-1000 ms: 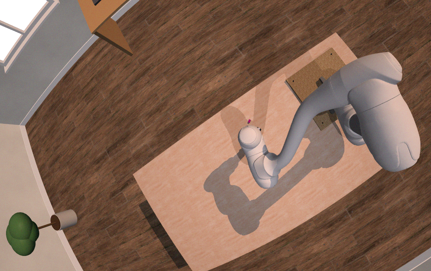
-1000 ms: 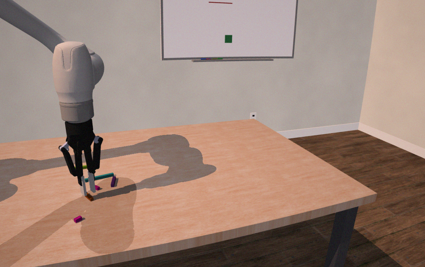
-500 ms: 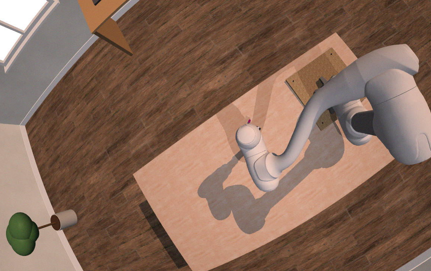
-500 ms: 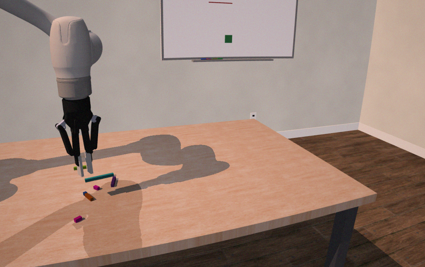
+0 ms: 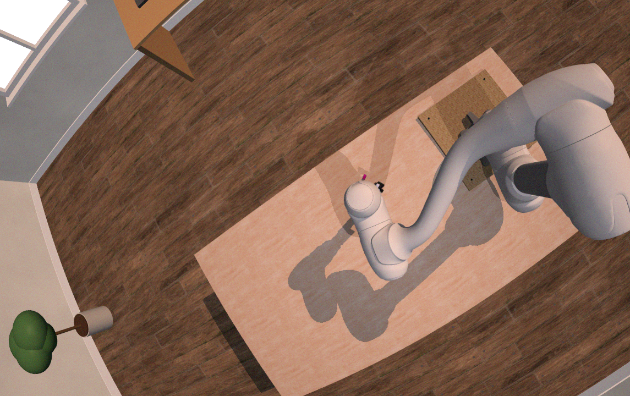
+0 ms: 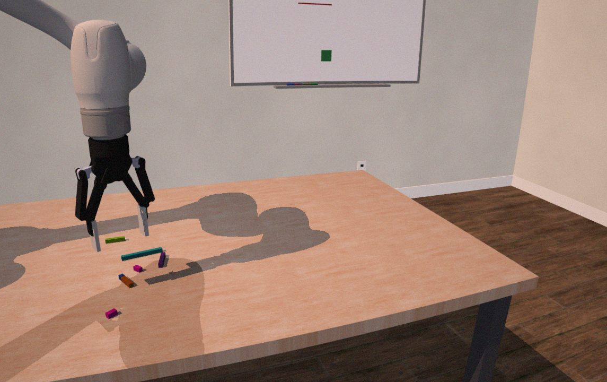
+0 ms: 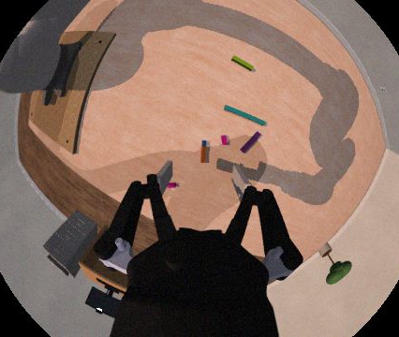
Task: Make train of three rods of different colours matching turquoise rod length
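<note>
My gripper (image 6: 119,243) (image 7: 202,170) is open and empty, above the table. The orange rod (image 6: 126,281) (image 7: 203,153) lies flat with the blue rod (image 6: 121,276) (image 7: 204,143) end to end against it, in one line as far as I can tell. One magenta rod (image 6: 138,268) (image 7: 224,139) lies beside them, towards the purple rod (image 6: 161,259) (image 7: 251,142). Another magenta rod (image 5: 363,176) (image 6: 111,313) (image 7: 171,185) lies apart, nearer the table's edge. The turquoise rod (image 6: 141,253) (image 7: 244,115) lies behind the purple one. The lime rod (image 6: 115,240) (image 7: 243,63) lies farthest back.
The wooden base board (image 5: 447,113) (image 7: 59,117) lies at the arm's end of the table (image 5: 258,256) (image 6: 343,246). The arm hides most rods in the top view. The purple rod lies close to one end of the turquoise rod.
</note>
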{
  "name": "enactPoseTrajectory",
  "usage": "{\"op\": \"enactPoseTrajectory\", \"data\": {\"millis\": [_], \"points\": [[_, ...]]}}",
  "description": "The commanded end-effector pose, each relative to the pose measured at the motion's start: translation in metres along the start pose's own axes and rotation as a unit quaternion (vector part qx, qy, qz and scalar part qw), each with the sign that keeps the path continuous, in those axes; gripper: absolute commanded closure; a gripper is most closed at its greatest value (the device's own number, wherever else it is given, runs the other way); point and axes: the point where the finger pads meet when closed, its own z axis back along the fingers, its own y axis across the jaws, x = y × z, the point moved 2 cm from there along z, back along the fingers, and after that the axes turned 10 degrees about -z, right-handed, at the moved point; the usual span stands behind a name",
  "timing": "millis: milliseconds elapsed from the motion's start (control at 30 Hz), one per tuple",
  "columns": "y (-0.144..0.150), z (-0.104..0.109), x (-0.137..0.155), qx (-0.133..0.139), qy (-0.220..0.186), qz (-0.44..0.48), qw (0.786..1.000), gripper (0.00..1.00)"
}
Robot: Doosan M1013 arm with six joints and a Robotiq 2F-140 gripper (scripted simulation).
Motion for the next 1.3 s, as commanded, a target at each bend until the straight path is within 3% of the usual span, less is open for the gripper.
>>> {"op": "enactPoseTrajectory", "data": {"millis": [0,567,733,1067,1133,1267], "points": [[0.000,0.000,0.000,0.000,0.000,0.000,1.000,0.00],[0.002,0.000,-0.004,0.000,0.000,-0.020,1.000,0.00],[0.008,-0.003,-0.023,0.000,0.000,-0.102,0.995,0.00],[0.021,-0.008,-0.070,-0.001,0.000,-0.306,0.952,0.00],[0.021,-0.008,-0.070,-0.001,0.000,-0.306,0.952,0.00],[0.025,-0.010,-0.092,-0.001,0.000,-0.398,0.917,0.00]]}}
